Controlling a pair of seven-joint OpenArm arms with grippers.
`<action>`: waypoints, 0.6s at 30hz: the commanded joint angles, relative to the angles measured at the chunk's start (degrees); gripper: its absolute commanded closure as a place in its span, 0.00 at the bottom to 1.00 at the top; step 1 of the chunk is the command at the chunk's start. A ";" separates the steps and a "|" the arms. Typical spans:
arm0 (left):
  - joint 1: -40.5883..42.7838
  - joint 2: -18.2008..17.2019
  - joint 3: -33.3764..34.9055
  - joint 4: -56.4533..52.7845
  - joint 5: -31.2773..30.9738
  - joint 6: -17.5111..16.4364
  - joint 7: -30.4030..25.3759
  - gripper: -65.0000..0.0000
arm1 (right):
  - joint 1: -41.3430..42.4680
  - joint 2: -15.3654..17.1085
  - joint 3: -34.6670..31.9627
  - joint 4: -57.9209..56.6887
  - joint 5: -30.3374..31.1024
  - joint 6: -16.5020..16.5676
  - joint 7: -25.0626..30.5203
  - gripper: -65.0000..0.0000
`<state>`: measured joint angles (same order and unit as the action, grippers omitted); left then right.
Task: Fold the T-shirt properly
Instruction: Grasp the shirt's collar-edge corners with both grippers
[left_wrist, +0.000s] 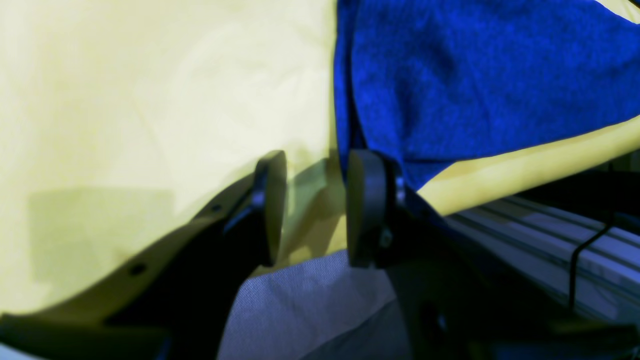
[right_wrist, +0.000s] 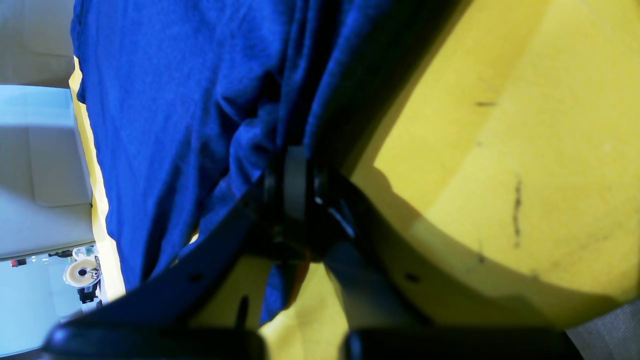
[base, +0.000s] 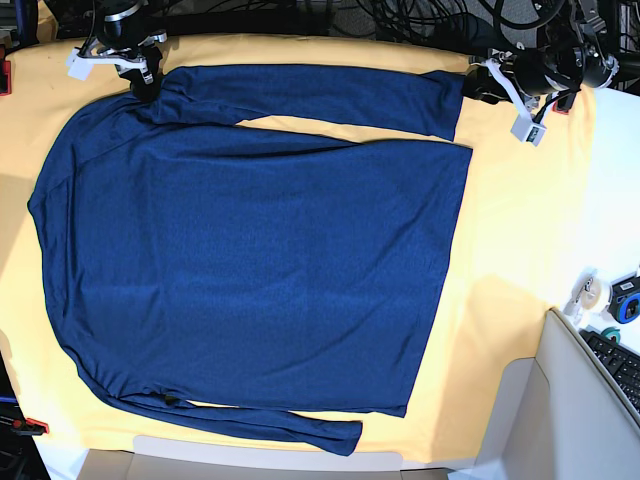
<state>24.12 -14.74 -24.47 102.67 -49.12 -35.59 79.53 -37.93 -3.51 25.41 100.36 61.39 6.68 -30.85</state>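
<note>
The right gripper, at the upper left of the base view, reaches in from the top edge, its fingers pointing down to the shirt and clenched on a fold of its fabric near the shoulder end of a sleeve. The navy blue long-sleeved T-shirt lies spread across the middle of the yellow cloth, its body wide and mostly flat. One sleeve runs along the top of the base view, from beside the right gripper toward the left one; the other stretches along the bottom edge, its end at lower right of centre.

At the upper right, the left gripper extends from the top edge, angled down and inward toward the end of the upper sleeve. Its fingers stand apart, released, one of them over the sleeve's end in the left wrist view, with no fabric pinched between them.
</note>
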 joint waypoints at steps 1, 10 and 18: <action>0.01 -0.51 -0.63 0.84 -0.77 -0.05 0.47 0.63 | -0.70 -0.05 -0.22 -0.36 -2.26 -1.97 -3.30 1.00; -0.51 -0.42 -6.34 0.49 -13.34 0.03 0.47 0.58 | -0.70 -0.05 -0.22 -1.32 -2.26 -1.97 -3.30 1.00; -1.39 -0.60 -10.65 -7.77 -20.99 3.99 0.47 0.58 | -0.70 -0.05 -0.49 -3.61 -2.26 -1.71 -3.30 1.00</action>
<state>22.37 -14.61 -34.76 94.39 -69.28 -30.98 79.77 -37.80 -3.33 25.41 97.84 62.89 8.84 -29.87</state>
